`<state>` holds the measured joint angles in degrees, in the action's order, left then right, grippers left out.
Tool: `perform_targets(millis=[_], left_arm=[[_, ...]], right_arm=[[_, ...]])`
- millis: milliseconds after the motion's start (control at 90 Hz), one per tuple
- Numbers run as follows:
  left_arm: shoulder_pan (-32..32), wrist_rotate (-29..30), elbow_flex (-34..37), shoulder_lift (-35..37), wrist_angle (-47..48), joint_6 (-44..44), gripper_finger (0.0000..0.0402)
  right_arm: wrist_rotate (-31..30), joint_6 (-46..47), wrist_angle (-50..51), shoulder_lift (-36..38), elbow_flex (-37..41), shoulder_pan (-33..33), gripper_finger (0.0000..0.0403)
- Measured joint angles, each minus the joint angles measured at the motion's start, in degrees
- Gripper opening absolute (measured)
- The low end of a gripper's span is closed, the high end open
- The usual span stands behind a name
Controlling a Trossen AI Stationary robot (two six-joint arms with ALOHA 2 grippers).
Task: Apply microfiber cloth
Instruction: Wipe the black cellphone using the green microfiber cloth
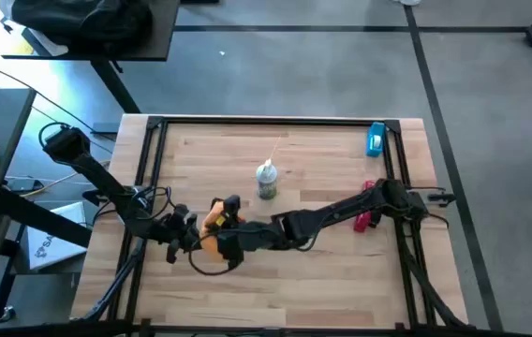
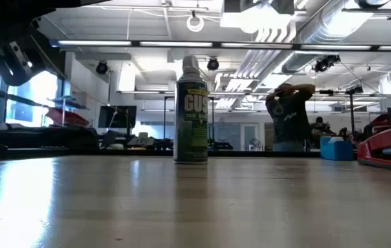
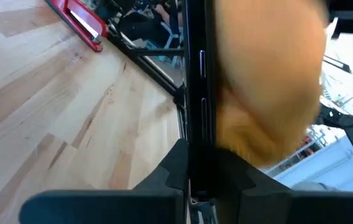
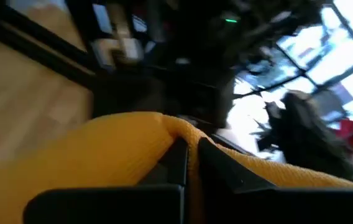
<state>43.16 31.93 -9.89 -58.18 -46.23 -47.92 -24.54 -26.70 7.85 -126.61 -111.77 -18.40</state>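
Met lower centre-left of high view: left gripper point(image 1: 194, 237) and right gripper point(image 1: 227, 236), orange cloth point(image 1: 214, 219) bunched between. Left wrist view alone showed dark phone point(image 3: 195, 93) edge-on, clamped in left fingers point(image 3: 214, 171), cloth against it. Right wrist view alone showed right fingers point(image 4: 179, 163) pinched on cloth fold. Low view: only spray can point(image 2: 191, 110), person point(image 2: 290, 116) behind, red stapler point(image 2: 388, 146), blue box point(image 2: 335, 148) at right.

orange microfiber cloth point(image 1: 212, 221), green can point(image 1: 266, 181) (white cap)

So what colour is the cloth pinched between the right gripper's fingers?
Bright orange; the microfiber cloth shows best in the right wrist view, in the right gripper.
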Motion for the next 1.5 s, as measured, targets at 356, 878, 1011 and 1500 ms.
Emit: perform_targets(millis=[356, 878, 1011, 1500], left_arm=[[0.32, 1.66, 0.00, 0.05, -0.58, -0.32, 0.0016], [3.79, -0.63, -0.33, 0.12, -3.46, 0.04, 0.0016], [3.91, 0.68, -0.28, 0.16, -6.37, 1.21, 0.0016], [3.23, 3.56, -0.15, 0.09, -7.77, 1.29, 0.0016]], right_arm=[[-8.27, -5.64, -0.47, -0.52, 0.04, 0.26, 0.0000], [-20.38, -19.64, 8.72, 10.71, 0.20, 2.91, 0.0000], [-19.43, -19.87, 9.10, 14.72, 0.20, 0.94, 0.0000], [-6.19, -6.41, 8.58, 12.13, 0.09, -2.56, 0.0000]])
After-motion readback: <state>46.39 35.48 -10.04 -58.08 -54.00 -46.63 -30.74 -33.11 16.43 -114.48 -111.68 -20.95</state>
